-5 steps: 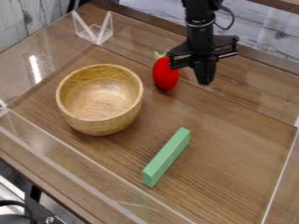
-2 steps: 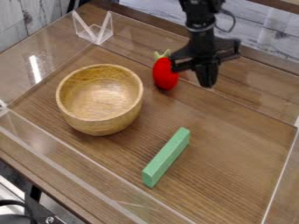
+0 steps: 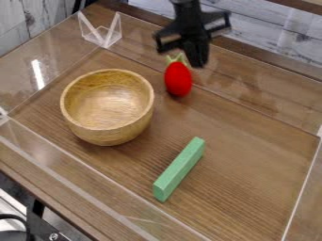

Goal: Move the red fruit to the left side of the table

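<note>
The table (image 3: 251, 141) carries a wooden bowl (image 3: 108, 104) with the red fruit (image 3: 180, 80) just beside it, unheld. The gripper (image 3: 195, 58) is closed on nothing above it. A closed descent risks knocking the fruit away.

A round, light wooden bowl (image 3: 108, 105) sits upright left of centre, its hollow showing pale grain and holding nothing that can be seen. Below and to the right of it, well apart, a long green rectangular block (image 3: 180, 168) lies flat, angled so its upper end points toward the top right. Near the upper left corner stands a small clear V-shaped plastic piece (image 3: 101, 31), set well behind the bowl and apart from it, beside the transparent wall.
</note>
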Available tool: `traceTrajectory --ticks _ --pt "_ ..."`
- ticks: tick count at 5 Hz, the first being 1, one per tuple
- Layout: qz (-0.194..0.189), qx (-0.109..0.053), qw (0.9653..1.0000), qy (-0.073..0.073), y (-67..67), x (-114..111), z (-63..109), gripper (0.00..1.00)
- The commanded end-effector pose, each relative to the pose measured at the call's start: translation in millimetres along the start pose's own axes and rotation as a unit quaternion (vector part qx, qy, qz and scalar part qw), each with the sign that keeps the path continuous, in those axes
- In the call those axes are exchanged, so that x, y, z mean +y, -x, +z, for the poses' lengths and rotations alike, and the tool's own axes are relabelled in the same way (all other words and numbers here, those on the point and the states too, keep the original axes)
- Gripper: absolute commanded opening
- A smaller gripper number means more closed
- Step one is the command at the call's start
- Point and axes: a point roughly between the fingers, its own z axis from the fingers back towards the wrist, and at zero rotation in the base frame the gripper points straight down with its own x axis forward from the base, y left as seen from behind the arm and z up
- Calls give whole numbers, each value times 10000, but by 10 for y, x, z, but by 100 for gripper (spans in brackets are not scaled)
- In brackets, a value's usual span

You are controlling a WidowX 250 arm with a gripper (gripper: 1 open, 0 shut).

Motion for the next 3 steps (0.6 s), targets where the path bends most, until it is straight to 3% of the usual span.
traceTrajectory --ticks 1,2,3 --pt "-198 -318 9984 413 -271 -25 558 0" --pt "-168 -362 9988 291 -279 34 508 0" --pt "-411 -215 9989 115 -184 110 304 100"
